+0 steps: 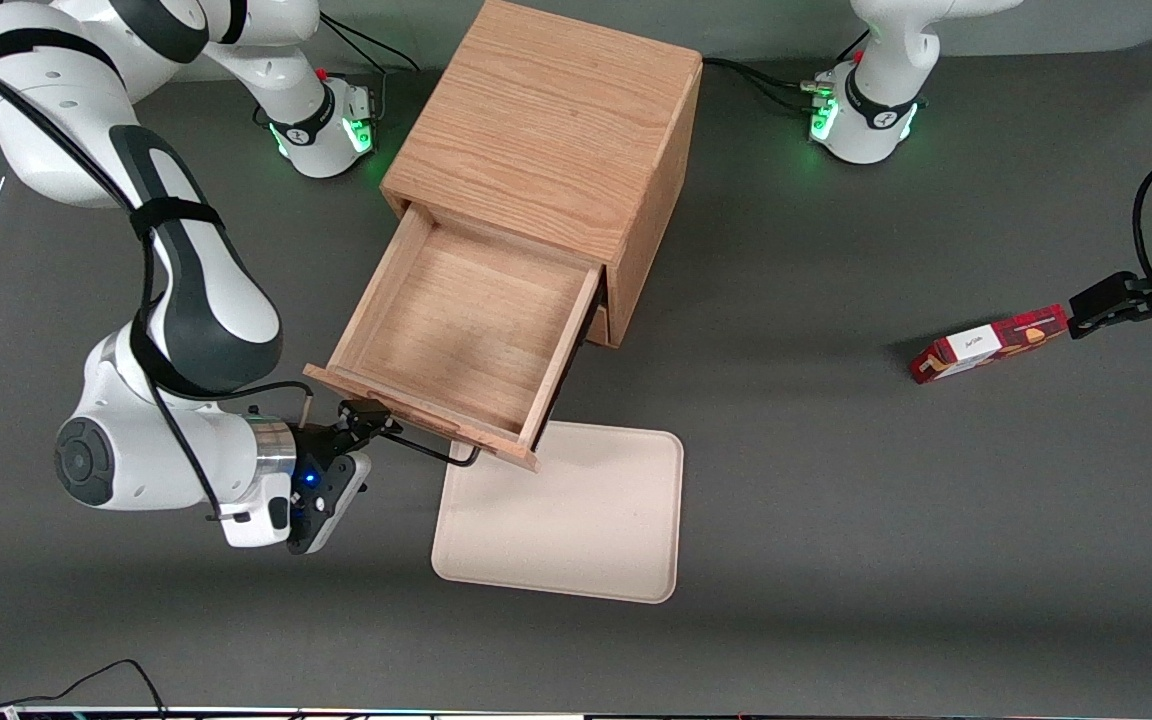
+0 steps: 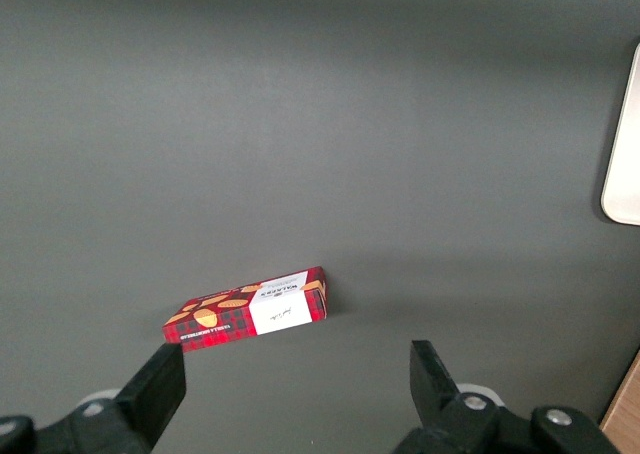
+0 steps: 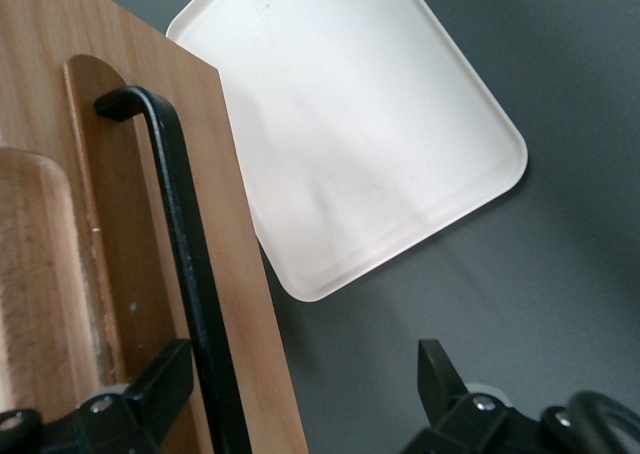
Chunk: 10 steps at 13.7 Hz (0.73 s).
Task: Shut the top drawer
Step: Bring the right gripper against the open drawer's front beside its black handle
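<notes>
The top drawer (image 1: 456, 320) of the light oak cabinet (image 1: 546, 130) stands pulled far out and is empty inside. Its thin black bar handle (image 1: 431, 448) runs along the wide front, which faces the front camera. My right gripper (image 1: 361, 415) is open at the end of the handle toward the working arm's end of the table. In the right wrist view the handle (image 3: 180, 234) and the edge of the drawer front (image 3: 240, 304) lie between the open fingers of the gripper (image 3: 300, 364), with one finger (image 3: 165, 374) close against the handle.
A cream tray (image 1: 566, 510) lies flat on the grey table in front of the open drawer, partly under its front; it also shows in the right wrist view (image 3: 350, 124). A red cookie box (image 1: 991, 343) lies toward the parked arm's end of the table.
</notes>
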Motion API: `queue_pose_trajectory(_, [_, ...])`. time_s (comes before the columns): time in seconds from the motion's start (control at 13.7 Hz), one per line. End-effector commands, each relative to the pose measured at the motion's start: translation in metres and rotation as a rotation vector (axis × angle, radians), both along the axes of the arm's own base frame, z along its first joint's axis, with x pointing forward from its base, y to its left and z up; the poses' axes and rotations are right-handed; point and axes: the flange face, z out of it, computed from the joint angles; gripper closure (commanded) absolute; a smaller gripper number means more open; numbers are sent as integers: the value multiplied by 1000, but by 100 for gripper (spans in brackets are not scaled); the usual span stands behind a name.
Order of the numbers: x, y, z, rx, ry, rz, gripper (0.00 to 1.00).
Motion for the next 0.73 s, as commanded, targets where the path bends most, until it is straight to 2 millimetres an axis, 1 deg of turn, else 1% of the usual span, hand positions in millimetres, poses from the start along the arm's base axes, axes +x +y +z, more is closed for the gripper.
queue_pose_trajectory(0.0, [4, 8, -9, -23, -7, 27, 0])
queue_pose_trajectory(0.22, [4, 8, -16, -30, -2, 28, 0])
queue_pose_trajectory(0.29, [2, 15, -16, -32, 0, 31, 0])
queue_pose_trajectory(0.51, [1, 16, -16, -61, -10, 40, 0])
queue_pose_trajectory(0.66, [-2, 25, -15, -70, -5, 31, 0])
